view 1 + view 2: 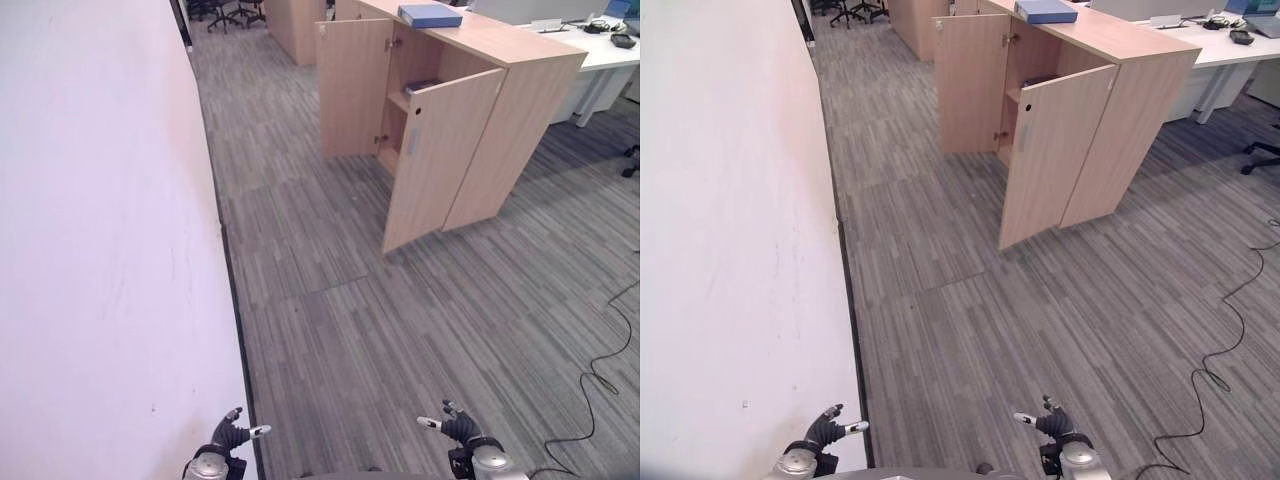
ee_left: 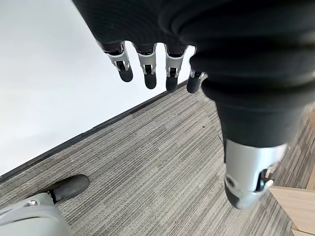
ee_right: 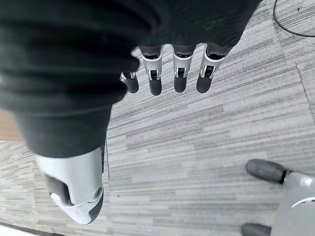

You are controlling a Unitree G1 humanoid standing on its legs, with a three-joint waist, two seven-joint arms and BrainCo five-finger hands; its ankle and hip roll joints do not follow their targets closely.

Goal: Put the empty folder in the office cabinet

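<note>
In the left eye view, no writing can be read on anything. The blue folder (image 1: 430, 15) lies flat on top of the office cabinet (image 1: 520, 110) at the upper right of the frame; both cabinet doors stand open, the nearer door (image 1: 440, 160) swung toward the camera, and a shelf shows inside. The left hand (image 1: 232, 436) sits at the bottom edge left of centre, beside the white wall (image 1: 100, 250), and the right hand (image 1: 452, 427) at the bottom edge right of centre, both low over the grey carpet (image 1: 350, 300) and well apart from the cabinet.

The right eye view also shows a white desk (image 1: 1230, 50) behind the cabinet at the upper right.

In the left wrist view, the left hand's fingers (image 2: 147, 69) hang straight and relaxed, thumb apart, holding nothing.

In the right wrist view, the right hand's fingers (image 3: 179, 73) are likewise released and empty above the carpet.
</note>
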